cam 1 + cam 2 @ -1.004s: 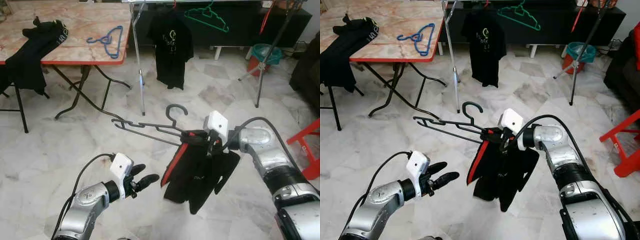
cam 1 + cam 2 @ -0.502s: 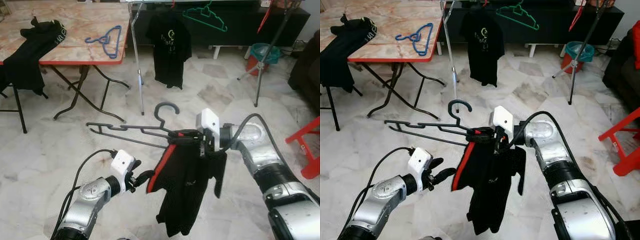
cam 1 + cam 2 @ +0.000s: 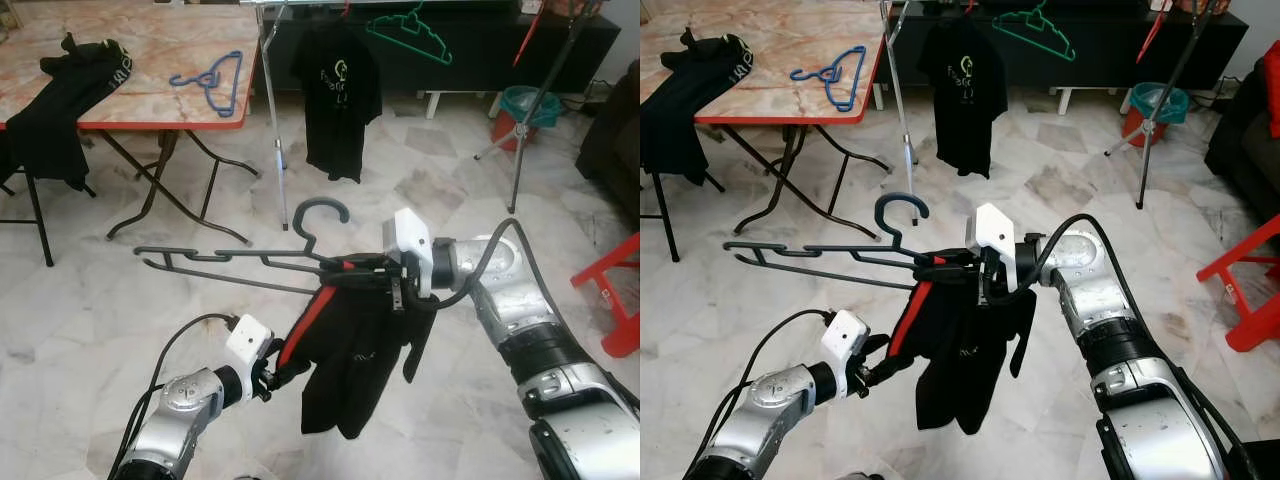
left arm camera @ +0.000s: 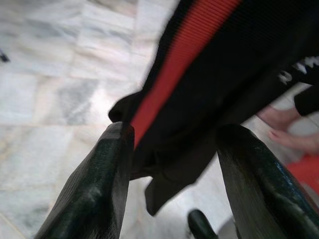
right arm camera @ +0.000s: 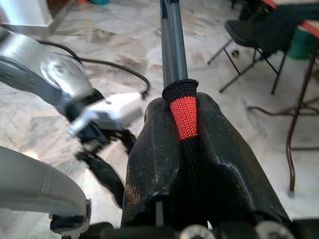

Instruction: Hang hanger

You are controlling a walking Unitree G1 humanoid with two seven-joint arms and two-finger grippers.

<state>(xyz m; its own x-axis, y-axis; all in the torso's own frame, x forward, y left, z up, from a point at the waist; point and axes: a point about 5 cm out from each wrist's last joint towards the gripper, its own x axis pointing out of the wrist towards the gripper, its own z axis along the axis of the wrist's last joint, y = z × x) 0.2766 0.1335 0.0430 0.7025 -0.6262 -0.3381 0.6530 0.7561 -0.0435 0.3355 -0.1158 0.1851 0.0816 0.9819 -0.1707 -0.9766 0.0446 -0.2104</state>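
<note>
Your right gripper [image 3: 385, 285] pinches the hanger [image 3: 240, 258] and shirt collar.
Left gripper [image 4: 172, 149] is spread around the black shirt [image 3: 350, 350] below the hanger.

The dark hanger [image 3: 240, 262] and the black garment [image 3: 350, 350] have been carried leftward by the right gripper [image 3: 375, 275]. The left gripper [image 3: 283, 372] has been brought up to the garment's red-striped edge, now lying between its parted fingers [image 4: 94, 189]

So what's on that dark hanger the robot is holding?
A black garment with a red stripe hangs from one end of the hanger, pinched by the right gripper. That end is covered.
</note>
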